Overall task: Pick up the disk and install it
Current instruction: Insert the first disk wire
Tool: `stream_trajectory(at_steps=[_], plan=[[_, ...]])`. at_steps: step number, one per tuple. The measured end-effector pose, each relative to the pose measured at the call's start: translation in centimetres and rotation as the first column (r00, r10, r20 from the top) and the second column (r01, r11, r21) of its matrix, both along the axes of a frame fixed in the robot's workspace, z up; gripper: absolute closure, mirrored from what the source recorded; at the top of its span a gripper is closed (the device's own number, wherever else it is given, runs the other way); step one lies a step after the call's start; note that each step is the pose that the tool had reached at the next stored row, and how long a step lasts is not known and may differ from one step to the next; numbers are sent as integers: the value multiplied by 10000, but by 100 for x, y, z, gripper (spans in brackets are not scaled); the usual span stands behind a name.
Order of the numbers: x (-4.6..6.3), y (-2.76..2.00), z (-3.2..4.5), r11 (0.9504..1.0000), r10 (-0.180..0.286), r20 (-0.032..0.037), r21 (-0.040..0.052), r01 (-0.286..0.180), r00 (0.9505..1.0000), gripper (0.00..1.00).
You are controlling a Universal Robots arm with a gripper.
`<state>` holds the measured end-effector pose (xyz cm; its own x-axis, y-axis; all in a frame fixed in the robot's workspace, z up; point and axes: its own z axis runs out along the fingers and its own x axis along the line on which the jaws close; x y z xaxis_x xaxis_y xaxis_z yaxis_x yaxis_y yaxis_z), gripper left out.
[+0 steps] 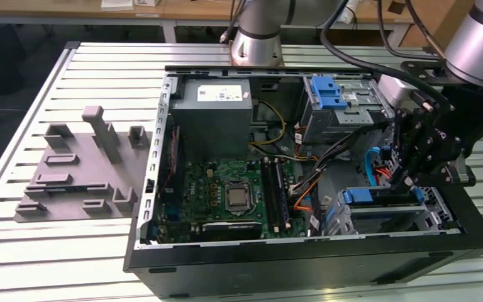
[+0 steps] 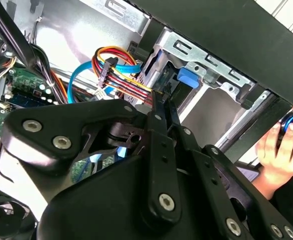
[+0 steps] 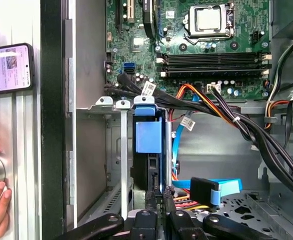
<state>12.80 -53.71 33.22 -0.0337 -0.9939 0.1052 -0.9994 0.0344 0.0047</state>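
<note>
The disk (image 3: 148, 135) stands on edge in the metal drive cage (image 3: 104, 150) at the case's near corner on the exterior view's right, with its blue rail frame showing (image 1: 382, 196). In the second wrist view the disk (image 2: 154, 65) lies just past my fingertips. My gripper (image 1: 402, 182) hangs right over the cage. Its fingers (image 3: 150, 197) are close together at the disk's near end, and the gap between them is narrower than the disk. I cannot tell whether they touch it.
The open computer case (image 1: 309, 251) lies on a slatted table. Inside are a motherboard (image 1: 224, 195), a grey power supply (image 1: 216, 116), a blue latch cage (image 1: 329, 94) and cable bundles (image 3: 226, 117). A grey fixture (image 1: 82, 170) lies beside the case. A person's hand (image 2: 279, 145) and a phone (image 3: 9, 67) are by the case wall.
</note>
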Motion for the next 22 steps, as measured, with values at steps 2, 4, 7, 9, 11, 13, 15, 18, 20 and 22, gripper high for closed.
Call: stream_trajectory(at_steps=[2, 4, 7, 9, 11, 13, 15, 18, 20, 22], plan=[[4, -1, -2, 10000, -33, -4, 2, 33, 10000, 84], [10, -1, -3, 10000, -59, -7, 2, 59, 10000, 84], [17, -2, -6, 10000, -79, -11, 5, 79, 10000, 84], [19, -2, -5, 10000, -85, -13, 2, 85, 10000, 84], [19, -2, -5, 10000, -89, -14, 3, 89, 10000, 84], [19, -2, -6, 10000, -92, -16, 1, 92, 10000, 84], [19, -2, -9, 10000, -97, -19, 2, 97, 10000, 84], [20, -2, -15, 9999, -107, -31, 2, 107, 9999, 84], [21, -2, -22, 9999, -116, -45, 2, 116, 9999, 84], [22, -2, -30, 9999, -123, -60, 6, 123, 9999, 84]])
